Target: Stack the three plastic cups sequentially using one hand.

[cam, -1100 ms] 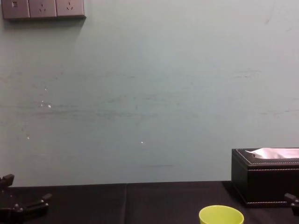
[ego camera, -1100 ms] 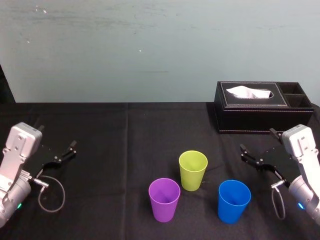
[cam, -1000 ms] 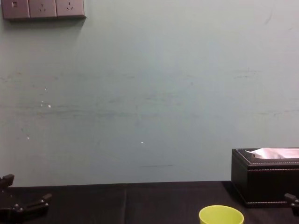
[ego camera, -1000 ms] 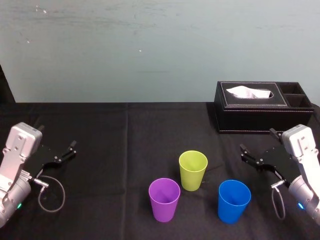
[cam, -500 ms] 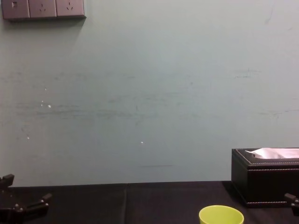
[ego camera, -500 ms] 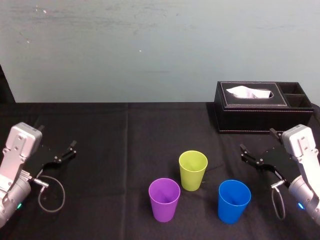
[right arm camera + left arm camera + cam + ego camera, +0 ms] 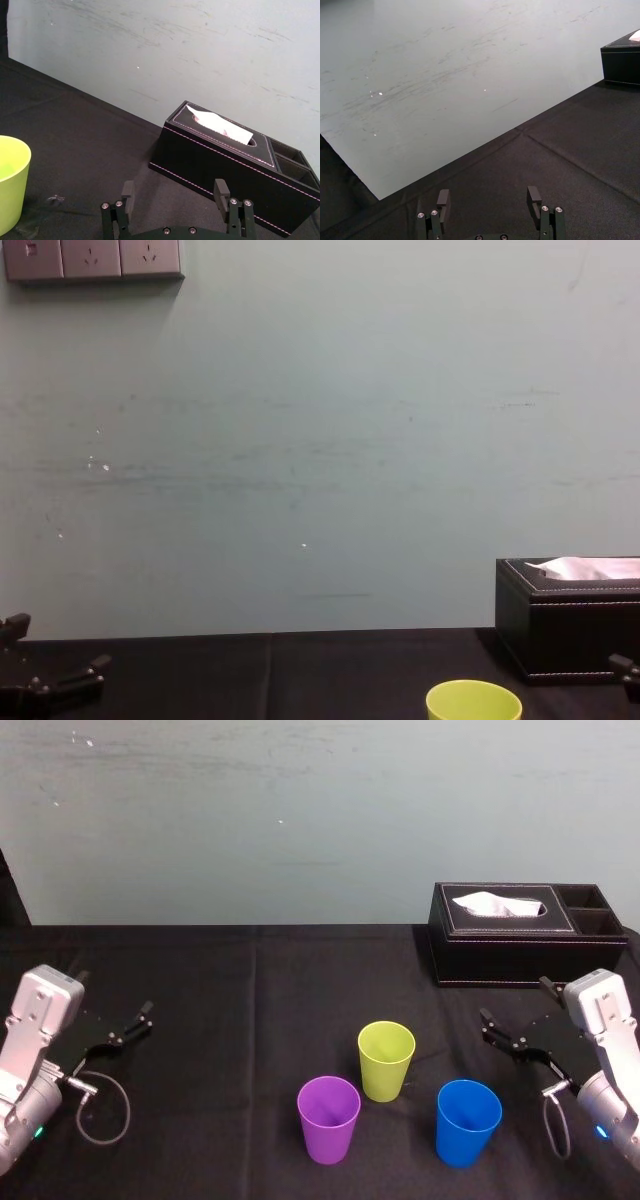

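Observation:
Three plastic cups stand upright and apart on the black table near its front. The yellow-green cup [image 7: 386,1060] is farthest back, the purple cup [image 7: 328,1118] is to its front left, and the blue cup [image 7: 467,1122] is to its front right. My right gripper [image 7: 515,1000] hovers open and empty just right of the blue and yellow-green cups. The right wrist view shows its fingers [image 7: 220,187] spread, with the yellow-green cup [image 7: 10,180] off to one side. My left gripper [image 7: 115,992] rests open and empty at the far left [image 7: 489,197], well away from the cups.
A black tissue box [image 7: 525,932] with side compartments stands at the back right, behind the right gripper. A cable loop [image 7: 103,1108] hangs by the left arm. Bare black cloth lies between the left gripper and the cups. The wall runs close behind the table.

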`<control>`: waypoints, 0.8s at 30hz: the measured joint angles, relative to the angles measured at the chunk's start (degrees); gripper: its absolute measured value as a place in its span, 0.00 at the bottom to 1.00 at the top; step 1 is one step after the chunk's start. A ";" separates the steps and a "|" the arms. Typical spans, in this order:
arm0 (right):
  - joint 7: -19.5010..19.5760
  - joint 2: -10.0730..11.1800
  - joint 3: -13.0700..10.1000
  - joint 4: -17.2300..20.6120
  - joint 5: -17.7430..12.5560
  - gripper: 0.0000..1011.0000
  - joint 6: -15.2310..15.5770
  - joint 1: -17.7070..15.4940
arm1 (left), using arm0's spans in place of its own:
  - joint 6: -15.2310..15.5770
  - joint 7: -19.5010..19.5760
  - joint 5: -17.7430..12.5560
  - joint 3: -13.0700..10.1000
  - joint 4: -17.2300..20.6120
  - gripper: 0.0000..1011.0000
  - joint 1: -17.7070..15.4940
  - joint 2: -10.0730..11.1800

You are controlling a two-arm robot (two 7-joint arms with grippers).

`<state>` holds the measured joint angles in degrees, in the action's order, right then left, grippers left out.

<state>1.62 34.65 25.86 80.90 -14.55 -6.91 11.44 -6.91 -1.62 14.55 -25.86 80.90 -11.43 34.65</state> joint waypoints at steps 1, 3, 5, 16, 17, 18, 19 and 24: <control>0.00 0.00 0.00 0.00 0.00 0.99 0.00 0.00 | 0.00 0.00 0.00 0.00 0.00 0.99 0.00 0.00; 0.00 0.00 0.00 0.00 0.00 0.99 0.00 0.00 | 0.00 0.00 0.00 0.00 0.00 0.99 0.00 0.00; 0.00 0.00 0.00 0.00 0.00 0.99 0.00 0.00 | 0.00 0.00 0.00 0.00 0.00 0.99 0.00 0.00; -0.07 -0.05 -0.14 0.05 0.01 0.99 0.00 -0.06 | 0.00 0.00 0.00 0.00 0.00 0.99 0.00 0.00; -0.08 -0.08 -0.32 0.16 0.02 0.99 -0.01 -0.17 | 0.00 0.00 0.00 0.00 0.00 0.99 0.00 0.00; -0.09 -0.10 -0.72 0.61 0.03 0.99 -0.03 -0.50 | 0.00 0.00 0.00 0.00 0.00 0.99 0.00 0.00; -0.09 -0.10 -0.95 0.90 0.03 0.99 -0.04 -0.71 | 0.00 0.00 0.00 0.00 0.00 0.99 0.00 0.00; -0.02 0.42 -2.91 3.50 -0.73 0.99 0.07 -2.94 | 0.00 0.00 0.00 0.00 0.00 0.99 0.00 0.00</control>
<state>1.60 35.06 22.95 84.41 -15.28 -6.84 8.49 -6.91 -1.62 14.55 -25.86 80.90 -11.43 34.65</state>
